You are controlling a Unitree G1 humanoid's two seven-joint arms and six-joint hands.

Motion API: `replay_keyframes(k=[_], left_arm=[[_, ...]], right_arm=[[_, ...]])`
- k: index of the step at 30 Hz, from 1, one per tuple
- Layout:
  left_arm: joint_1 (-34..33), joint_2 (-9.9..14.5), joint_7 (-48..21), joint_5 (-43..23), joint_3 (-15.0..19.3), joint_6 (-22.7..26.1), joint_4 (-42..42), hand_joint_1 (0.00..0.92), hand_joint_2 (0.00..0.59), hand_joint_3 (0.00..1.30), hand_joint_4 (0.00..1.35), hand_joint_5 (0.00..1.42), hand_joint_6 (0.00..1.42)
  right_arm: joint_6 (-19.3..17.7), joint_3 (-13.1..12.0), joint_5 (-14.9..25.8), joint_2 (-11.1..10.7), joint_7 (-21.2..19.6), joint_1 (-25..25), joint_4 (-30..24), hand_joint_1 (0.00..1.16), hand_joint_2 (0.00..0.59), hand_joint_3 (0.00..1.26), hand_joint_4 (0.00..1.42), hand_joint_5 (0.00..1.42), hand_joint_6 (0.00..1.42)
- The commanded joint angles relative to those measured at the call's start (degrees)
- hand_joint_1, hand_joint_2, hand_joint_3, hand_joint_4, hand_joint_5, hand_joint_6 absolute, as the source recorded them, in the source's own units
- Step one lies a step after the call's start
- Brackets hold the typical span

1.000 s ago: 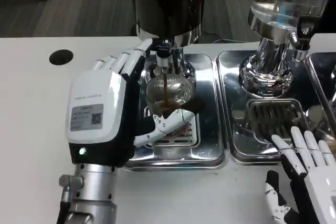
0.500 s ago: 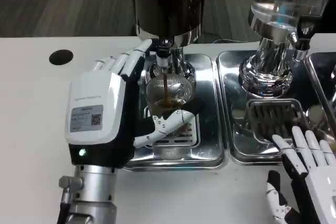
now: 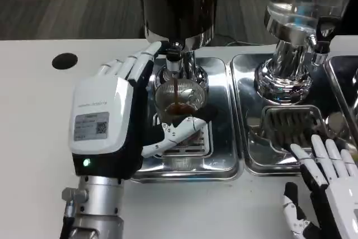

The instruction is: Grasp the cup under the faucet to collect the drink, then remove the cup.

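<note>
A clear cup stands on the drip grate under the faucet of the dark drink dispenser. A brown stream runs from the faucet into the cup, and brown liquid lies at its bottom. My left hand holds the faucet's lever open with its fingertips, the thumb in front of the cup without gripping it. My right hand rests at the lower right with its fingers spread and nothing in it.
The cup's grate sits in a steel tray. A second steel tray to the right carries a clear-tank dispenser and its own grate. A black round hole marks the table at left.
The drink keeps pouring and the liquid in the cup has risen slightly. Neither hand has visibly moved.
</note>
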Motion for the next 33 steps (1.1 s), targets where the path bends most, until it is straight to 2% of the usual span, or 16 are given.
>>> replay_keyframes(k=[1, 4, 9, 14, 16, 20, 24, 28, 30, 33], left_arm=[[1.05, 0.56, -0.52, 0.21, 1.19, 0.59, -1.09, 0.0, 0.067, 0.22, 0.11, 0.32, 0.31], [0.98, 0.49, -0.71, 0.15, 1.78, 0.67, -1.76, 0.0, 0.059, 0.16, 0.01, 0.25, 0.26], [1.49, 0.52, -0.26, 0.12, 2.36, 0.49, -2.48, 0.0, 0.056, 0.12, 0.0, 0.2, 0.22], [4.83, 1.67, 0.61, 0.0, 3.73, -0.4, -4.56, 0.0, 0.051, 0.11, 0.0, 0.17, 0.19], [7.29, 2.41, 1.43, -0.38, 4.73, -1.31, -5.32, 0.0, 0.048, 0.1, 0.0, 0.16, 0.18], [13.3, 3.98, 4.2, -2.51, 7.18, -3.96, -3.05, 0.0, 0.038, 0.08, 0.0, 0.14, 0.14], [17.65, 5.67, 7.41, -3.63, 8.45, -6.97, 1.64, 0.0, 0.037, 0.07, 0.0, 0.12, 0.1], [20.22, 7.68, 11.12, -4.7, 9.7, -10.27, 6.94, 0.0, 0.029, 0.07, 0.0, 0.11, 0.08], [20.89, 8.24, 11.84, -5.34, 10.19, -10.79, 8.94, 0.0, 0.025, 0.07, 0.0, 0.09, 0.07], [21.51, 8.52, 12.21, -5.92, 10.67, -11.04, 11.21, 0.0, 0.026, 0.04, 0.0, 0.07, 0.05]], right_arm=[[-0.14, -0.28, 0.21, -0.18, -0.38, 0.08, -0.27, 0.29, 0.567, 0.17, 0.0, 0.0, 0.03], [-0.25, -0.31, 0.5, -0.14, -0.33, 0.01, 0.07, 0.3, 0.567, 0.17, 0.0, 0.0, 0.03], [-0.5, -0.25, 0.6, -0.1, -0.6, -0.04, 0.33, 0.29, 0.572, 0.17, 0.0, 0.0, 0.03], [-0.78, -0.41, 0.92, -0.31, -0.62, 0.15, 0.0, 0.29, 0.566, 0.17, 0.0, 0.0, 0.03], [-1.14, -0.75, 1.43, -0.63, -0.38, 0.33, -0.33, 0.29, 0.554, 0.17, 0.0, 0.0, 0.03], [-1.69, -1.74, 2.94, -1.2, 1.12, 0.26, -1.53, 0.29, 0.49, 0.14, 0.0, 0.0, 0.03], [-1.57, -2.94, 5.71, -1.42, 5.19, -1.22, -3.33, 0.29, 0.419, 0.11, 0.0, 0.0, 0.03], [-0.65, -4.2, 11.33, -0.4, 12.36, -4.8, -4.95, 0.3, 0.369, 0.06, 0.0, 0.0, 0.02], [0.71, -3.89, 13.51, 0.55, 16.22, -7.4, -5.3, 0.33, 0.342, 0.01, 0.0, 0.0, 0.01], [2.88, -3.11, 16.01, 2.01, 21.38, -10.91, -5.39, 0.41, 0.297, 0.0, 0.0, 0.0, 0.0]])
